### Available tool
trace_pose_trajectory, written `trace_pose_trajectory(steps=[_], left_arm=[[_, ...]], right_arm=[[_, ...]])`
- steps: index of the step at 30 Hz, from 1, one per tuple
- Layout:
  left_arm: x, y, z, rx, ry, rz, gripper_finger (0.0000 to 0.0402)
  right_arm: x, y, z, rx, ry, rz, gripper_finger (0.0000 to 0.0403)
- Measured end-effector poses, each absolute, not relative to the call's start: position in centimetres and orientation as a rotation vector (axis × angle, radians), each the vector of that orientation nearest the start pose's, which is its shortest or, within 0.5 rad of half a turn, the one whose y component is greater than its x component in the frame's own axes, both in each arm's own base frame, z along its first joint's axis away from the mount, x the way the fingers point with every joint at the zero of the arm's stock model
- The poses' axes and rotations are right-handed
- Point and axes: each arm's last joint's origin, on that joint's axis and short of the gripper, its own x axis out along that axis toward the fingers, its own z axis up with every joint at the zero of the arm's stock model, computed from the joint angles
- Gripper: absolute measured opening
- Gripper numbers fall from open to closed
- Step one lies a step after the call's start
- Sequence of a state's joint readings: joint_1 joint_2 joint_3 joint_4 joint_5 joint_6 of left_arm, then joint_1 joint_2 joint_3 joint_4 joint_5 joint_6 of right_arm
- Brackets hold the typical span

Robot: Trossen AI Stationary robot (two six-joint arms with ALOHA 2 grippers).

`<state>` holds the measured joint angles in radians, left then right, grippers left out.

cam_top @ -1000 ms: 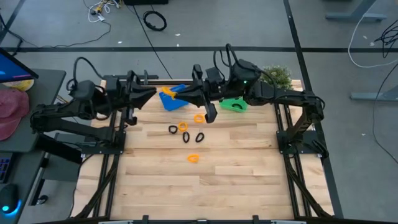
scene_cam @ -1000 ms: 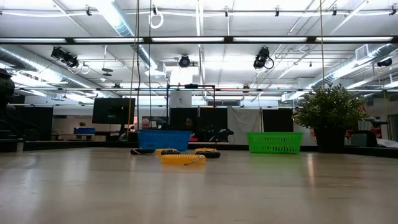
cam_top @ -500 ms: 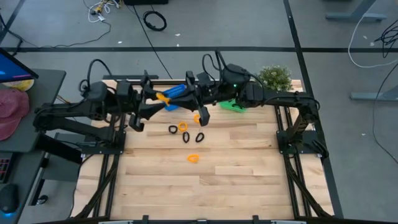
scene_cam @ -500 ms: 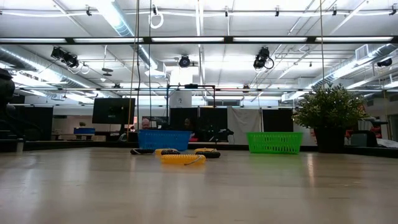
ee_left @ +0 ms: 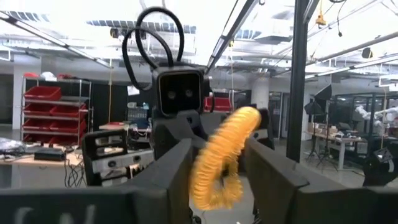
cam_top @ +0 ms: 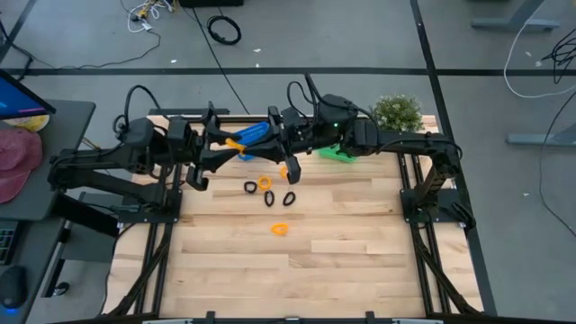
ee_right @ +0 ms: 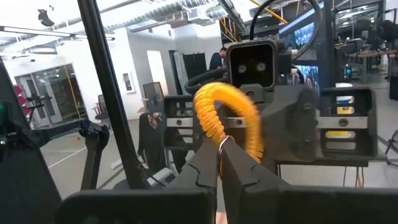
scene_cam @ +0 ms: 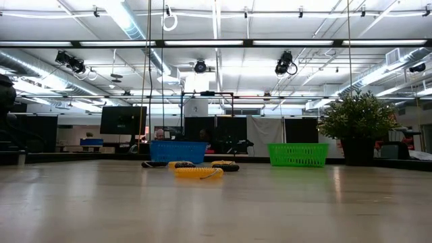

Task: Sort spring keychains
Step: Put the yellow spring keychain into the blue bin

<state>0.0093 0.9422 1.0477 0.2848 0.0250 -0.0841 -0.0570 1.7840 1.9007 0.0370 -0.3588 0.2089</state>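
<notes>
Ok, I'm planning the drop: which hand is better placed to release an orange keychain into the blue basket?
Right, probably: the right hand holds an orange spring keychain over the blue basket, while the left hand, close beside it, is still closing on the same one.

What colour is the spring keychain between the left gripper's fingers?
Orange. The spring keychain between the left gripper's fingers shows best in the left wrist view.

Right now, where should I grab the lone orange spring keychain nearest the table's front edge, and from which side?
Pinch one side of the lone orange keychain's coil, coming straight down from above. It lies flat on the table with bare wood all round it. The right pincer holds another orange keychain, and the left pincer is closing on that same one.
</notes>
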Motion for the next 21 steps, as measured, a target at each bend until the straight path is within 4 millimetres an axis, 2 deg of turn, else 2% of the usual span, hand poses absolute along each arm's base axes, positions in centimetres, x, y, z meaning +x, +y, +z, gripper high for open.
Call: trace_pose_trajectory(steps=[10,13,16,21], left_arm=[[18.9,0.1,44.1,-0.064,-0.4,-0.028,0.0019],[18.9,0.1,44.1,-0.059,-0.399,-0.026,0.0019],[18.9,0.2,44.1,-0.062,-0.399,-0.011,0.0036],[18.5,0.2,44.2,-0.062,-0.398,-0.005,0.0033]], right_arm=[[40.6,-1.5,46.4,0.185,-0.117,0.31,0.0004],[40.6,-1.6,46.4,0.189,-0.112,0.307,0.0017],[40.5,-1.6,46.3,0.169,-0.101,0.304,0.0039],[38.6,-2.0,47.0,0.137,-0.019,0.283,0.0092]])
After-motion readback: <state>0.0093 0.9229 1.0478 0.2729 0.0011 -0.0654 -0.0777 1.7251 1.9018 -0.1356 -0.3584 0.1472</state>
